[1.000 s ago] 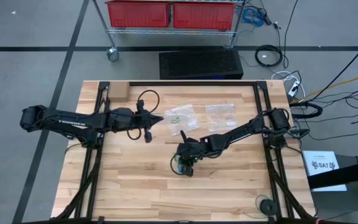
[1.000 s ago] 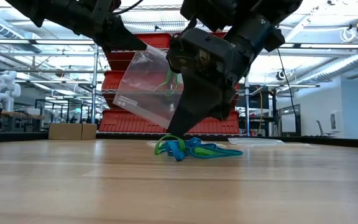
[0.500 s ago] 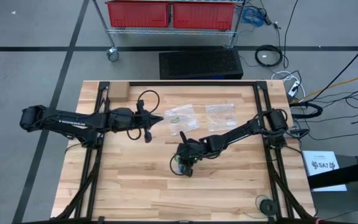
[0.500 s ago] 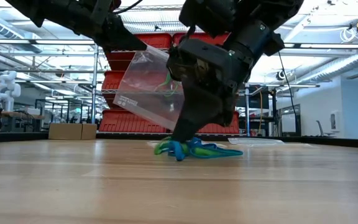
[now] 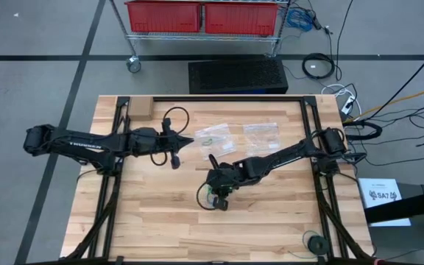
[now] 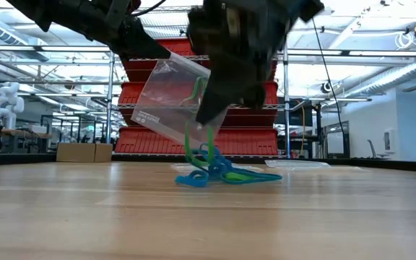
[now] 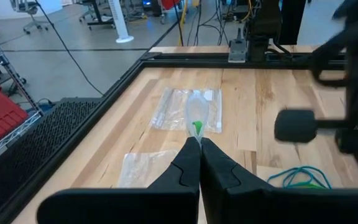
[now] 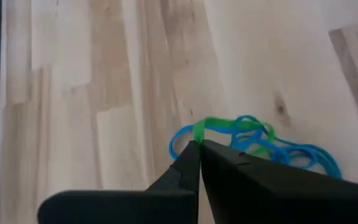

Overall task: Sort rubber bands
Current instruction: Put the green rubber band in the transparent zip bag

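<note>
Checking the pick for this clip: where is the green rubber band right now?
The green rubber band hangs pinched in the right gripper, just above the blue and teal pile near the table's middle, in front of the left gripper's clear bag.

Light wood bench (image 5: 153, 213), butcher-block planks, black frame rails along left, right and far edges. Near centre, tangled pile of rubber bands (image 6: 226, 173) in green, teal and bright blue, resting on the wood; one green strand lifted up off the pile. Toward far side, two clear flat plastic bags (image 5: 261, 135) lying side by side, apart from the pile; the left gripper's bag w/ smth green inside. Small tan block (image 5: 140, 107) at far-left corner. Small round dark object (image 5: 315, 243) at near-right corner, beside the frame rail.
</note>
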Robot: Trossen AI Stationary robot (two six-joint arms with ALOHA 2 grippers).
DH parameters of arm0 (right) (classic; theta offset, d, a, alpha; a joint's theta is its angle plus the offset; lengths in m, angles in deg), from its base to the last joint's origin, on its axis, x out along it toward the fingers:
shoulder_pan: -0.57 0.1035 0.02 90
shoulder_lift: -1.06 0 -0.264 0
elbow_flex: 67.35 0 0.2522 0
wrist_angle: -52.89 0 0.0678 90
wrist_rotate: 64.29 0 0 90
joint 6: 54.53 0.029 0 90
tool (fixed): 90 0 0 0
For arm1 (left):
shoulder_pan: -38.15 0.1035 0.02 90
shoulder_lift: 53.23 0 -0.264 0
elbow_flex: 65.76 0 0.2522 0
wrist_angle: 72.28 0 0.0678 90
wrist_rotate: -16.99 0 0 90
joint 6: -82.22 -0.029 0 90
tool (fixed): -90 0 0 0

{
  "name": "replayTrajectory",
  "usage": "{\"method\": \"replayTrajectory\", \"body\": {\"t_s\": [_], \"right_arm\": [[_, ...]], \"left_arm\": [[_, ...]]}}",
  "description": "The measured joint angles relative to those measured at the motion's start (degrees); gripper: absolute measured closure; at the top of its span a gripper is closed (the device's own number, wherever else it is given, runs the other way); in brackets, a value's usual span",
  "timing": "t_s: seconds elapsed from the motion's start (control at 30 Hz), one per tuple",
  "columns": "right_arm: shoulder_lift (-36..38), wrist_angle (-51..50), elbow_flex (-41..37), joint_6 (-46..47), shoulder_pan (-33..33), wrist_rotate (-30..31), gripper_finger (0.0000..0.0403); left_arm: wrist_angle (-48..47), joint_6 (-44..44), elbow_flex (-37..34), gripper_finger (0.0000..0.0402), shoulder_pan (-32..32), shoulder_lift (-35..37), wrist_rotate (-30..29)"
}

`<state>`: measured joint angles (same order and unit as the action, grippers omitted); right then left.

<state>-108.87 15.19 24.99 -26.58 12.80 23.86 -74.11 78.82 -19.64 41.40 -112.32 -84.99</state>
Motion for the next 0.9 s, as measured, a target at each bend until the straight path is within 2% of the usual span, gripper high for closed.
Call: {"method": "replayTrajectory", "body": {"t_s": [0.1,0.27,0.37,0.67,0.9], "right_arm": [[0.0,-5.9,5.13,-1.59,-0.04,-0.21,0.0403],[0.0,-11.74,12.08,-3.64,-0.14,-4.19,0.0403],[0.0,-16.73,16.84,-5.78,-0.11,-4.0,0.0403],[-0.02,-34.53,33.45,-13.96,-1.01,3.38,0.0403],[0.01,-43.02,42.88,-16.57,-3.06,6.87,0.0403]], "left_arm": [[0.01,0.0,0.0,0.0401,0.0,0.0,0.15],[0.0,0.02,0.0,0.0401,0.0,0.0,0.57],[-0.04,0.04,0.0,0.0401,0.0,0.0,1.52],[-0.1,-0.49,0.0,0.0401,-0.07,0.0,9.97],[-0.05,-2.34,0.0,0.0401,-0.07,0.0,15.08]]}}
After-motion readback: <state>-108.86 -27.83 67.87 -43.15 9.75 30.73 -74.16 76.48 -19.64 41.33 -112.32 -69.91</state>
